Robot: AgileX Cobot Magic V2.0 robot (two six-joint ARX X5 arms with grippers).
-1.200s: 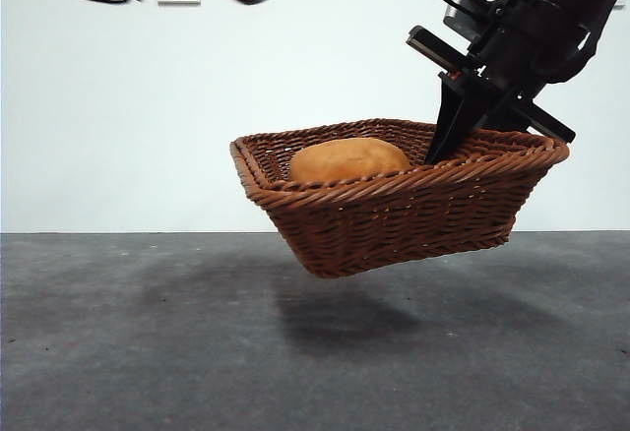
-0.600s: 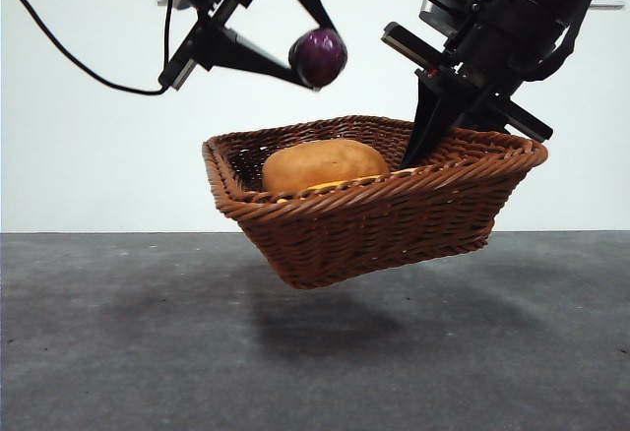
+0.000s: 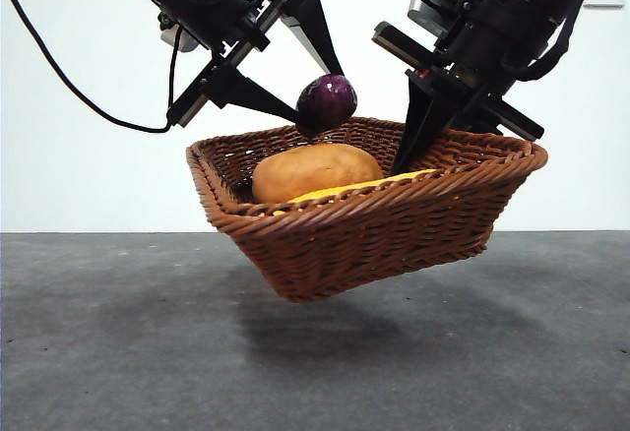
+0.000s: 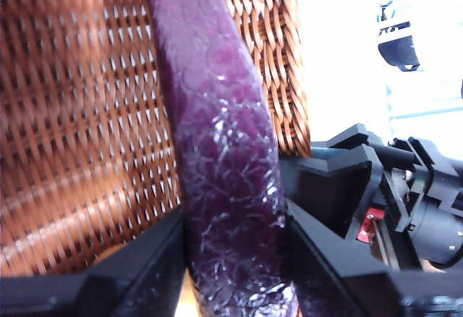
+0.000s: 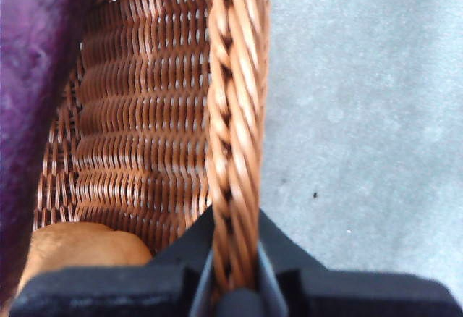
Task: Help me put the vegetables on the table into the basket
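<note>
In the front view, the basket (image 3: 364, 210) is held clear of the table (image 3: 118, 342), tilted, with a shadow cast beneath it; it is gripped at its far rim by the right gripper (image 3: 418, 146), presumably so that the opening is raised toward the other arm. The potato-like lump (image 3: 315, 170) is seen lying inside, and a strip of the yellow cob (image 3: 364, 187) shows just above the near rim beside it. The eggplant (image 3: 326, 102) is pinched between the jaws of the left gripper (image 3: 313, 106) directly over the lump, just above the rim, which suggests that a release into the basket is being prepared. In the left wrist view, the eggplant (image 4: 221, 158) is seen clamped between the two black jaws, with the woven wall of the basket (image 4: 79, 114) behind it and the other arm's gripper off to one side. In the right wrist view, the braided rim of the basket (image 5: 235, 114) is pinched between the right gripper's (image 5: 235, 277) jaws, the table (image 5: 376, 114) lies beyond it, and part of the lump (image 5: 79, 248) shows inside.
</note>
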